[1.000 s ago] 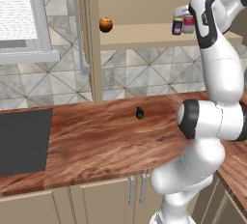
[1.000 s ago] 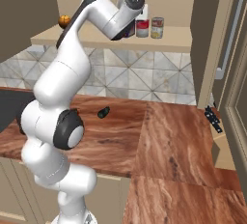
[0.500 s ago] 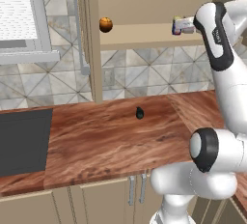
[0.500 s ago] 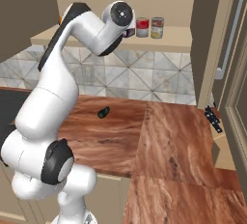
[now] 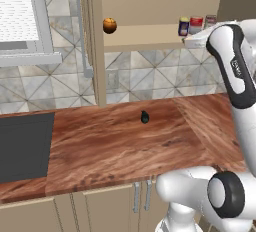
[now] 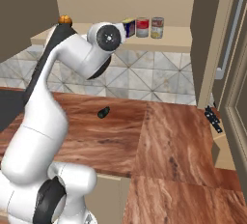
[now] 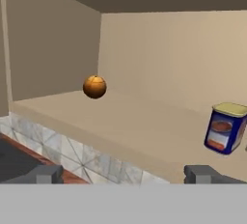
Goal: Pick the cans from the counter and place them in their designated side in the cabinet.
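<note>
End effector [image 7: 123,172] sits just off the front edge of the cabinet shelf [image 7: 144,136], fingers spread wide apart with nothing between them; in the hand view the two tips [image 7: 48,174] rise at the bottom with only shelf edge in the gap. Nearest thing ahead and off to the right of the tips is the blue can [image 7: 225,129] with the yellow top, standing upright on the shelf, clear of the fingers. In the right base view that blue can [image 6: 128,27] is first in a row, just beside the red-label can [image 6: 142,27], then a white-red-green can [image 6: 157,27] beyond it; same row shows in the left base view, blue can [image 5: 184,26] and red-label can [image 5: 196,24] at the right end of the shelf next to the arm's wrist. Farther off, ahead-left of the end effector, an orange ball [image 7: 94,86] rests near the cabinet's side panel [image 7: 53,54]. Well below, on the worktop [image 5: 115,146], only a small dark blob [image 5: 145,117] lies out in the open. Judged step: both task cans look already shelved, so this reads as the release and back-off after the last placement. Next move calls for pulling straight back from the shelf without clipping the blue can, then lowering the arm.
</note>
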You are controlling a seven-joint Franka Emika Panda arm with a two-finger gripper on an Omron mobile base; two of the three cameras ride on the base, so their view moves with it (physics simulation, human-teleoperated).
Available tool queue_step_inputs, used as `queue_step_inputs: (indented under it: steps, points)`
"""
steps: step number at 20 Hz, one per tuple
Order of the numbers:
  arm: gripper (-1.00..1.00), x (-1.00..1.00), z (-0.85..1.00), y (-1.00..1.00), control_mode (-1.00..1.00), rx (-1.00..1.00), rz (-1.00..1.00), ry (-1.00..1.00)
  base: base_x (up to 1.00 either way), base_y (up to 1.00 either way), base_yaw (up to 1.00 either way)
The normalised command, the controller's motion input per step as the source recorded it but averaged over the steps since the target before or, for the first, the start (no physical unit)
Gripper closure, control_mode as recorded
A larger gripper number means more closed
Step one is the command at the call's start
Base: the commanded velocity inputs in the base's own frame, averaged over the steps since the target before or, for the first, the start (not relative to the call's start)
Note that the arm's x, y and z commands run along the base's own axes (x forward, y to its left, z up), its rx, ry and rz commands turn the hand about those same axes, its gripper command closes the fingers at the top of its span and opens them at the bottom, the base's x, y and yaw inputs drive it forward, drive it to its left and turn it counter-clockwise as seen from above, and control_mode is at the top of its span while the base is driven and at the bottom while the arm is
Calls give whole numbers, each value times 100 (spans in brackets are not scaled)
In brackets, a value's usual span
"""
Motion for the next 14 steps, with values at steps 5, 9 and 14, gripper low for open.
queue_step_inputs:
  steps: [5,9,14]
  points:
    - [-100,-64,-28,0,-100,-6,4,-6,0,0,0]
    - [-100,-66,-28,1,-100,-8,4,-5,0,0,0]
    - [-100,-67,-31,11,-100,-8,3,-5,0,0,0]
